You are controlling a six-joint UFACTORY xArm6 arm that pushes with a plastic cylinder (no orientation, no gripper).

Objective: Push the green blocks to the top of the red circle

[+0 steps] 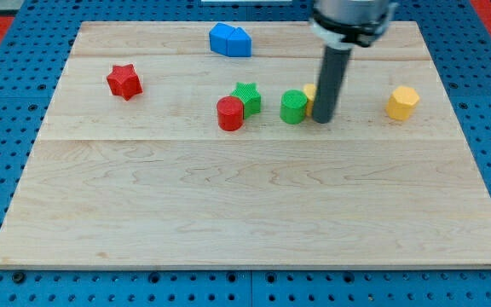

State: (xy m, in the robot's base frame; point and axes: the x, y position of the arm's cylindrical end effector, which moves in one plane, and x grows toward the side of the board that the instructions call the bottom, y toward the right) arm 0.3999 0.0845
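A red circle block (229, 113) stands left of the board's middle. A green star block (247, 97) touches it at its upper right. A green circle block (293, 107) stands to the right of the star, apart from it. My tip (322, 119) rests on the board just right of the green circle, close to it or touching it. A yellow block (310, 94) is mostly hidden behind the rod.
A red star (124, 82) lies at the left. Two blue blocks (230, 40) sit together near the view's top edge. A yellow hexagon block (402, 102) lies at the right. The wooden board (228, 213) is edged by a blue pegboard.
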